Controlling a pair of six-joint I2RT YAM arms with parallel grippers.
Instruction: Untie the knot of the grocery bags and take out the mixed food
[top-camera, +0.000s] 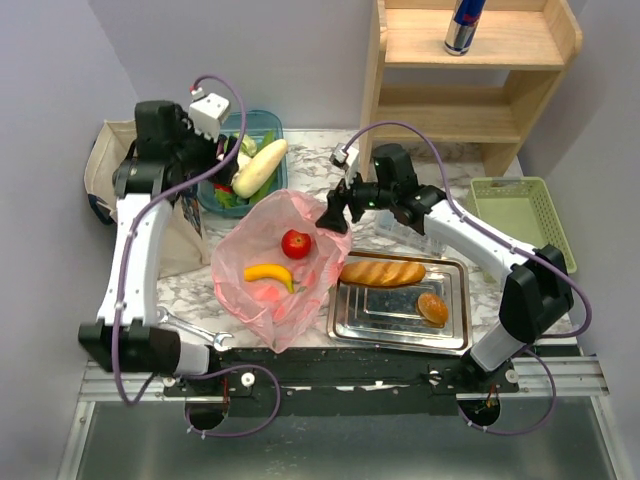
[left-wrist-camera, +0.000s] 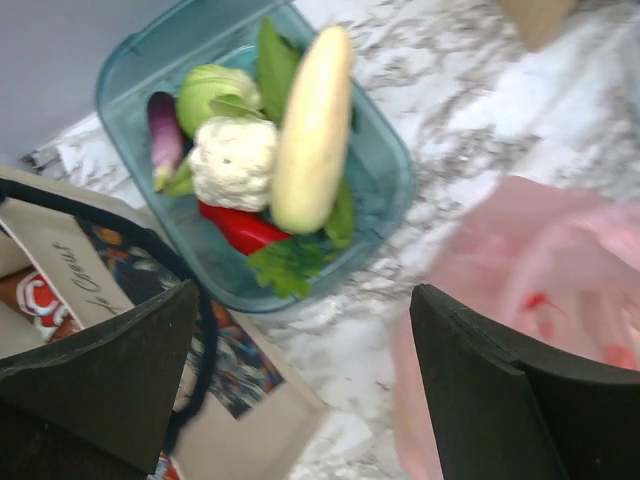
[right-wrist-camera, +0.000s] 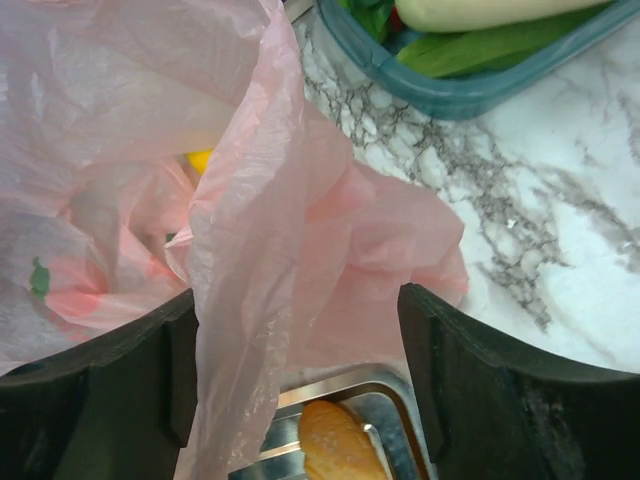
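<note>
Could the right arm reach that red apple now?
Probably yes: the apple lies uncovered on the open pink bag, close to the right hand; only a plastic fold hangs between its open fingers.

Baguette (top-camera: 383, 272) and bun (top-camera: 433, 308) on steel tray (top-camera: 385, 313), wrench (top-camera: 192, 328), green basket (top-camera: 515, 200)

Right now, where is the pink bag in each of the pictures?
Top external: the pink bag sits in the centre.
Left wrist: pink bag at the lower right, blurred.
Right wrist: pink bag fills the left and middle.
Shared landmark: the teal container, beside the bag in all three.
</note>
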